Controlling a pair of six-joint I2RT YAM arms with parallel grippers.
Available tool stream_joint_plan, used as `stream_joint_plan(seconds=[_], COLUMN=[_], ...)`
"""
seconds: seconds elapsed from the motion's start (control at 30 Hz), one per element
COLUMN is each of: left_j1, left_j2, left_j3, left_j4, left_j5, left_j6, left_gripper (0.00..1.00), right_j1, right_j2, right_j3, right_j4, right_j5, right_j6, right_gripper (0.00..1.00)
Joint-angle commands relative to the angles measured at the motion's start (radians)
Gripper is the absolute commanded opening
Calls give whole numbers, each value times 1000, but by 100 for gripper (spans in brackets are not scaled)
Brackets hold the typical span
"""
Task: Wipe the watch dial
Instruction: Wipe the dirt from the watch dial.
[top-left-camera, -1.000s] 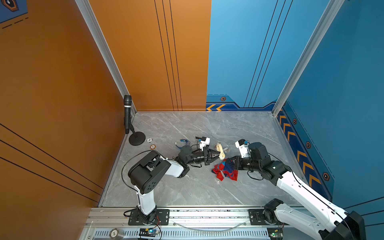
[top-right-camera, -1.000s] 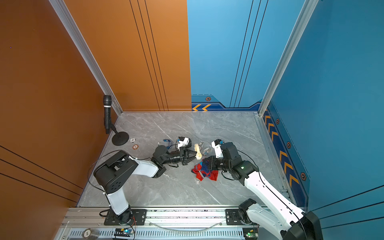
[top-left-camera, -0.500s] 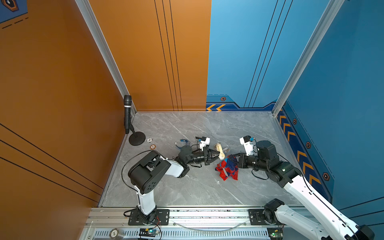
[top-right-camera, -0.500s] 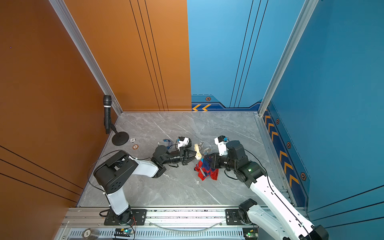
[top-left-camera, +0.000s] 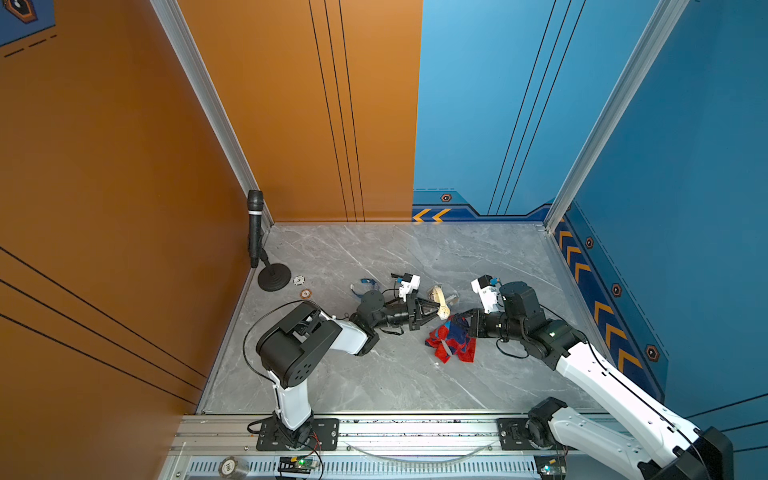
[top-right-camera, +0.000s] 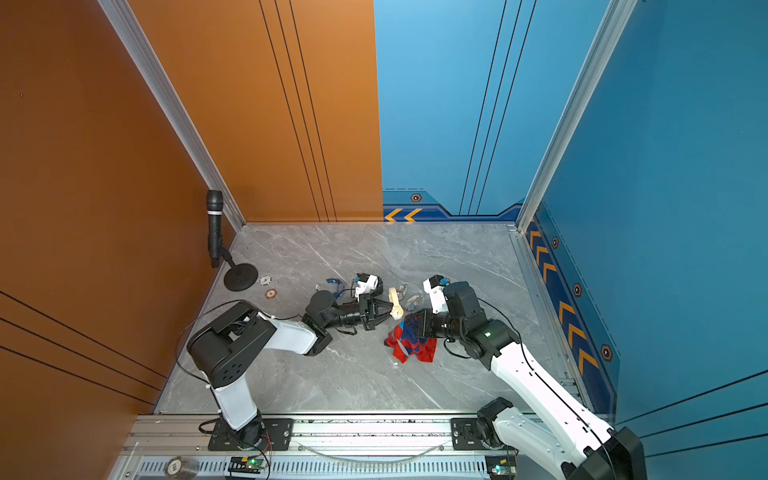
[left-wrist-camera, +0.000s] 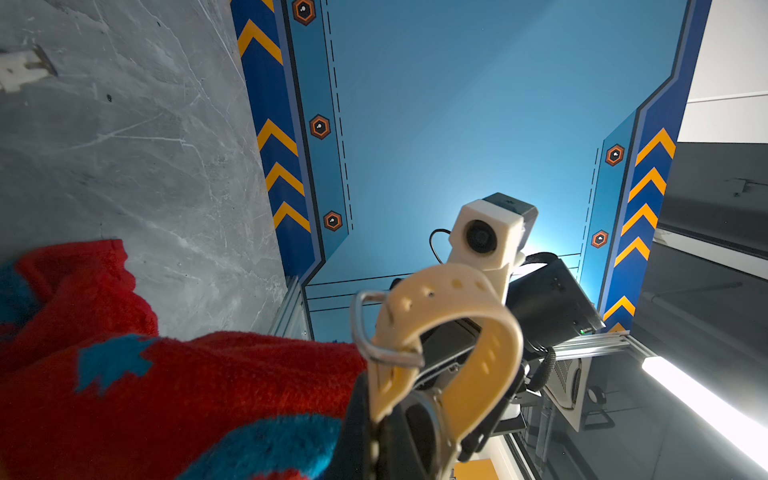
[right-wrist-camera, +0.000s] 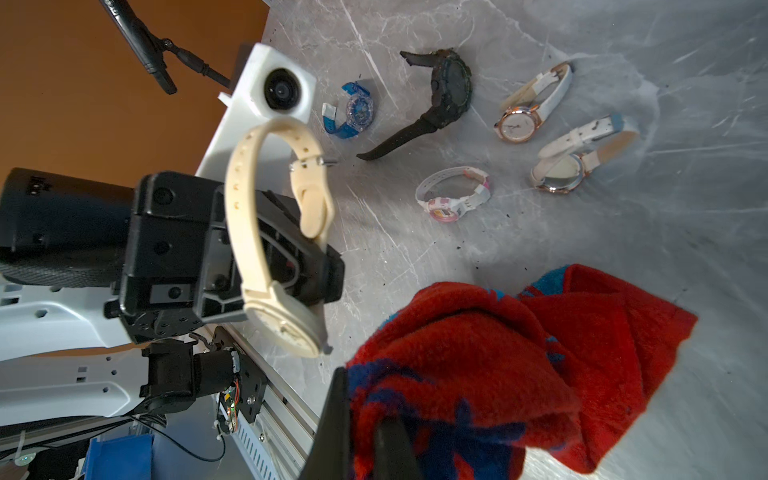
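My left gripper (top-left-camera: 432, 309) (right-wrist-camera: 322, 272) is shut on a cream watch (top-left-camera: 441, 300) (top-right-camera: 395, 306) and holds it off the table, strap (left-wrist-camera: 453, 316) looping upward. Its dial (right-wrist-camera: 291, 330) faces the red-and-blue cloth (right-wrist-camera: 478, 365) (top-left-camera: 453, 343) (top-right-camera: 411, 343) (left-wrist-camera: 166, 386). My right gripper (right-wrist-camera: 365, 419) (top-left-camera: 468, 326) is shut on a bunch of that cloth. In the right wrist view a narrow gap separates the cloth's edge from the dial. The cloth's free end hangs above the table. The left fingertips (left-wrist-camera: 357, 419) are mostly hidden by the watch.
Several other watches lie on the marble table (right-wrist-camera: 685, 124) behind the arms: a blue one (right-wrist-camera: 353, 112), a black one (right-wrist-camera: 446, 89), a pink-and-white one (right-wrist-camera: 451, 199) and white-strapped ones (right-wrist-camera: 519, 120). A microphone stand (top-left-camera: 257, 241) is at the back left corner.
The right arm swung slightly out to the right and came back, cloth still in its grip. The left arm and the watch have stayed put.
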Motion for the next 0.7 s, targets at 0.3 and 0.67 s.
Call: stream_joint_plan(seconds=[0.3,0.67], left_j1=[2,2], left_j2=[1,-6], left_j3=[-2,-10], left_j4=[33,32], left_j5=[6,8], left_j6=[14,18], left_gripper=[0,0], right_j1=[-80,-44], right_j2=[-100,-90], right_j3=[21,70], right_j4=[-75,-31], right_j5=[-39,-34], right_j6=[-39,-8], right_gripper=[0,0])
